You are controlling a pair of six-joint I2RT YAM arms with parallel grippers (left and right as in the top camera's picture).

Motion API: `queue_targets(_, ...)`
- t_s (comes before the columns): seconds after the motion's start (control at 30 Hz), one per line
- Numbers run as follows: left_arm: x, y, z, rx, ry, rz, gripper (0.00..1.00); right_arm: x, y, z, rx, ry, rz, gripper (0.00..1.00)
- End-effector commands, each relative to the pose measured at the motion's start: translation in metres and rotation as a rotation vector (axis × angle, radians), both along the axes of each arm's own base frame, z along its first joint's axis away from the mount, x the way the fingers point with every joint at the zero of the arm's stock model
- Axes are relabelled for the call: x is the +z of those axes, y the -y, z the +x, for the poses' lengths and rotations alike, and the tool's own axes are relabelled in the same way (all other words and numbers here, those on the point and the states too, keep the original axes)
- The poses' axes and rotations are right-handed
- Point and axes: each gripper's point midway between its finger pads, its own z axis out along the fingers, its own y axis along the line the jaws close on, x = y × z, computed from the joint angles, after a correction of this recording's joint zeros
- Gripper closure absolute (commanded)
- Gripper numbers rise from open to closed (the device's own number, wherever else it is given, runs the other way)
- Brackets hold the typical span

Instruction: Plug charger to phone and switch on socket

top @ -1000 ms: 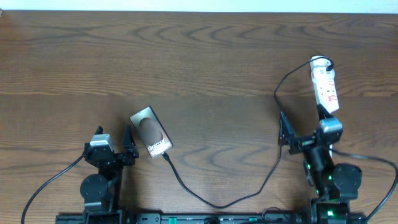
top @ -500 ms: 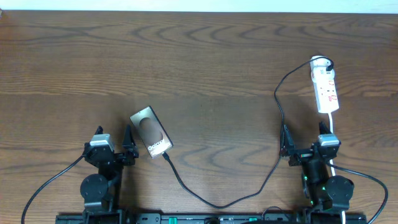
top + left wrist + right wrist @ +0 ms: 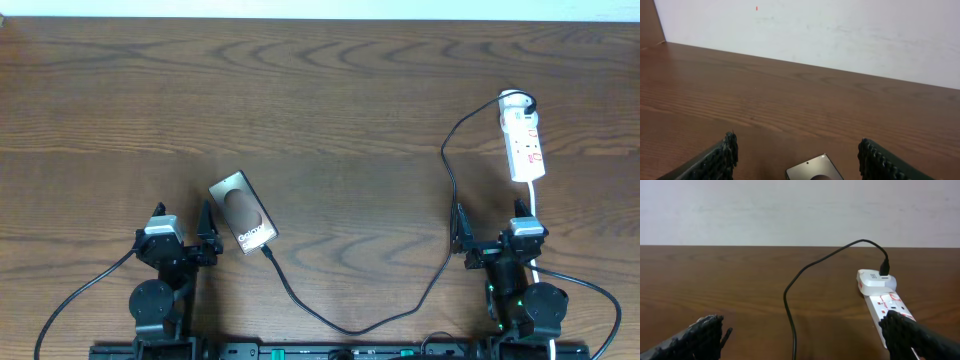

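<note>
Fingers (image 3: 722, 157) of the left gripper (image 3: 183, 218) are spread and hold nothing, just left of the phone (image 3: 243, 212). The phone lies flat, long axis diagonal, lettered end pointing near-right. The cable (image 3: 350, 328) meets that end and runs right to the socket (image 3: 523, 140), whose long axis points away from the robot. The right gripper (image 3: 488, 230) is spread, empty, below it. The table (image 3: 330, 100) is dark wood grain; the wall (image 3: 790, 210) is white.

Dark brown grained wooden table (image 3: 320, 90); glossy brownish flat phone (image 3: 243, 212), white lettering; thin black cable (image 3: 785, 296); white elongated power strip (image 3: 523, 140), red marks.
</note>
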Motion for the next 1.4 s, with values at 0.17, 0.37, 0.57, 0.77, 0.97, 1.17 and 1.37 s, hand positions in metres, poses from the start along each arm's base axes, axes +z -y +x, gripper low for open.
queue_targets(0.17,-0.0163,-0.0015,-0.0005,0.008,-0.044,-0.008,0.24,0.0,0.0048,-0.0002,-0.023,0.005,-0.03,0.01)
queue_targets(0.37,-0.0163,-0.0016,-0.0005,0.008,-0.044,-0.008,0.24,-0.0003,0.0088,0.0,-0.046,0.004,-0.032,0.01)
queue_targets(0.57,-0.0163,-0.0016,-0.0005,0.008,-0.044,-0.008,0.24,-0.0004,0.0111,0.0001,-0.059,0.003,-0.032,0.01)
queue_targets(0.77,-0.0163,-0.0016,-0.0005,0.008,-0.044,-0.008,0.24,-0.0005,0.0111,0.0001,-0.059,0.003,-0.033,0.01)
queue_targets(0.97,-0.0163,-0.0016,-0.0005,0.008,-0.044,-0.008,0.24,-0.0005,0.0111,0.0001,-0.059,0.003,-0.033,0.01)
queue_targets(1.17,-0.0163,-0.0016,-0.0005,0.008,-0.044,-0.008,0.24,-0.0005,0.0111,0.0001,-0.059,0.003,-0.033,0.01)
queue_targets(1.37,-0.0163,-0.0016,-0.0005,0.008,-0.044,-0.008,0.24,-0.0005,0.0111,0.0001,-0.059,0.003,-0.033,0.01)
